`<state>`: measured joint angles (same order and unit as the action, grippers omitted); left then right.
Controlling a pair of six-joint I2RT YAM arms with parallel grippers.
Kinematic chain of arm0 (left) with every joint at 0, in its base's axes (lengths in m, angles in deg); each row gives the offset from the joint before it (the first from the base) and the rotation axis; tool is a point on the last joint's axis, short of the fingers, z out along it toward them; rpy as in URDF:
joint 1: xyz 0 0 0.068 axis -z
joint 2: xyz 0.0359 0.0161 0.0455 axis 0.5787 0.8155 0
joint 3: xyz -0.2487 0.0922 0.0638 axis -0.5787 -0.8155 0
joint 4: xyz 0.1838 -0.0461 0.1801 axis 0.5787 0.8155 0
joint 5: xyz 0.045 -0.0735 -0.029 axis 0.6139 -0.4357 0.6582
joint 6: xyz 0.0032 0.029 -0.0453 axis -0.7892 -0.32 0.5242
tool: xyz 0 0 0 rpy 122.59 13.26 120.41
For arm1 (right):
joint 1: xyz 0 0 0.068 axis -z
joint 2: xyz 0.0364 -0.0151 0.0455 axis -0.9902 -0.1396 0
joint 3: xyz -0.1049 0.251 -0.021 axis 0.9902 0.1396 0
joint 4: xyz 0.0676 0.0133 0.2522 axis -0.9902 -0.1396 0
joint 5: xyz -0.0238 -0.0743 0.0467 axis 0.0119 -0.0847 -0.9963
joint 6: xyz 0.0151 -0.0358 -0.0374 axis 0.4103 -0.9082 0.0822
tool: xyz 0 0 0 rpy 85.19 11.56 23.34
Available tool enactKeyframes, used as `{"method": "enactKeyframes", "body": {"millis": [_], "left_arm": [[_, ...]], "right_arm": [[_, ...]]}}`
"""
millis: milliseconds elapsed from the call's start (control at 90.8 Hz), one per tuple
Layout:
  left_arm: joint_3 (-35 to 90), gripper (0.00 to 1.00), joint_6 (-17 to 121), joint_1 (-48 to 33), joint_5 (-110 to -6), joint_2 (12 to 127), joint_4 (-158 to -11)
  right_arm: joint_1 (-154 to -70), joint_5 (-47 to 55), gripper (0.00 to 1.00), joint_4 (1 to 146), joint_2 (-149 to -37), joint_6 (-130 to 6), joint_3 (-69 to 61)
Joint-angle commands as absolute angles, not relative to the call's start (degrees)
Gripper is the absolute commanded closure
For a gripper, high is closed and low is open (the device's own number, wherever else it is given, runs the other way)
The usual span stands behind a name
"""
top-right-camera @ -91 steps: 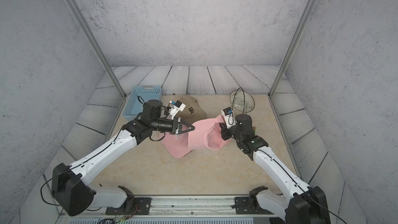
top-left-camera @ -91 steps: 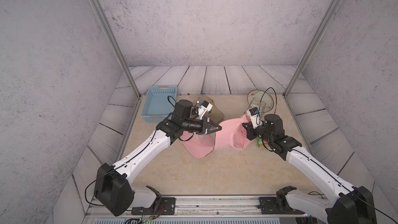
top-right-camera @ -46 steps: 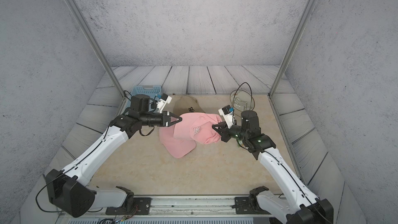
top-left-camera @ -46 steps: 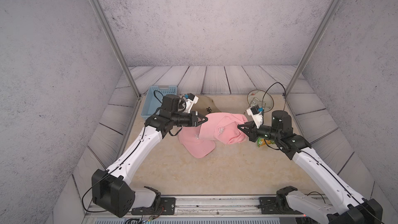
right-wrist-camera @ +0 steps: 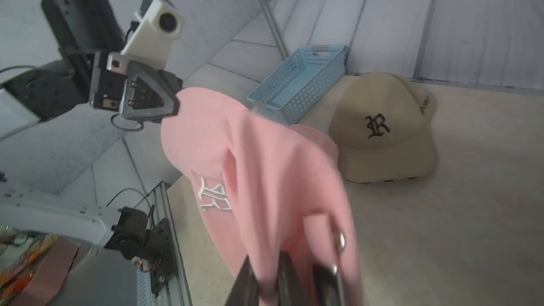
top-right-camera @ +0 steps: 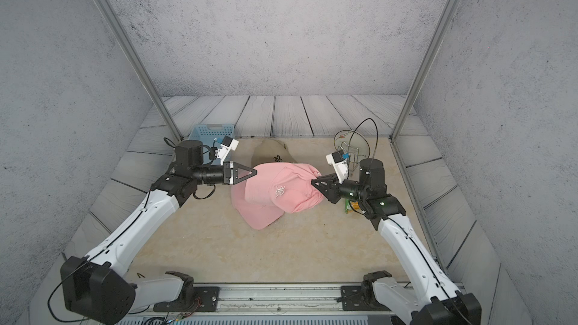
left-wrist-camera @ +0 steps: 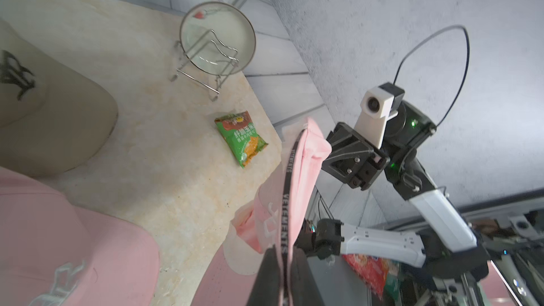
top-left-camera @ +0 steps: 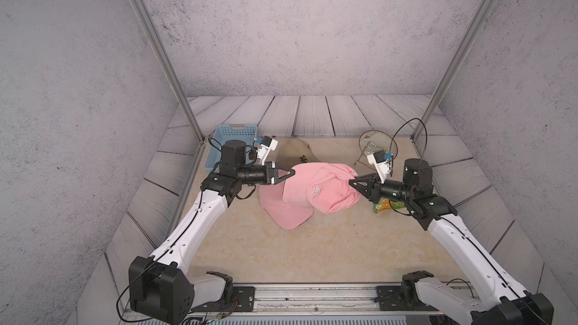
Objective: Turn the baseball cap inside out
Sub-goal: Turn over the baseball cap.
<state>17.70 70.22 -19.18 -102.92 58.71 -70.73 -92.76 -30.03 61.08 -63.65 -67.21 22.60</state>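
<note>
Left gripper (top-left-camera: 292,171) is clenched on one rim of the pink baseball cap (top-left-camera: 316,192); the left wrist view shows the black lettered inner band pinched between its fingers (left-wrist-camera: 259,285). Right gripper (top-left-camera: 351,181) meets the opposite rim. Pink cloth lies between its fingers (right-wrist-camera: 243,292), but that view is blurred, so whether the grip is firm cannot be told. In both top views the crown hangs stretched between the two grippers, outer side out, with the white embroidered emblem (top-right-camera: 279,191) showing. A second pink cap rests on the table (top-left-camera: 312,251) near its middle. A beige cap (top-left-camera: 297,154) sits just behind the pink one, toward the rear edge. A blue basket (top-left-camera: 231,139) stands at the rear left corner. A round plate in a wire rack (top-left-camera: 375,143) stands at the rear right corner. A green snack packet (top-left-camera: 383,207) lies near the right edge, partly under the right arm.
</note>
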Motion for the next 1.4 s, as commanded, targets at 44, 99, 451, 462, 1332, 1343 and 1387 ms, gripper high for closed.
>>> {"method": "enactKeyframes", "body": {"millis": [44,99,451,462,1332,1343,1387], "left_arm": [[16.33,1.0,82.56,-14.79,-96.17,57.9,-85.65],[15.66,1.0,87.89,-13.28,-94.05,57.92,-89.89],[21.91,1.0,107.62,-3.28,-63.53,56.78,-82.52],[22.12,1.0,108.62,-3.11,-62.7,56.78,-81.89],[21.4,1.0,146.72,8.07,-35.8,57.17,-75.46],[21.34,1.0,146.94,8.11,-35.69,57.19,-75.51],[21.12,1.0,147.52,8.35,-35.47,57.22,-75.78]], "right_arm": [[-91.29,-21.49,0.51,60.78,-61.45,-65.1,24.47],[-91.39,-19.27,0.45,61.17,-60.25,-64.85,25.04],[-98.32,-15.4,0.32,73.31,-49.97,-70.71,33.5],[-99.16,-14.92,0.32,73.8,-49.73,-71.46,33.84],[-126.47,17.36,0.24,104.08,-61.78,-106.94,42.66],[-126.59,17.32,0.24,104.12,-61.96,-106.98,42.6],[-126.97,17.28,0.23,104.43,-62.74,-107.13,42.47]]}}
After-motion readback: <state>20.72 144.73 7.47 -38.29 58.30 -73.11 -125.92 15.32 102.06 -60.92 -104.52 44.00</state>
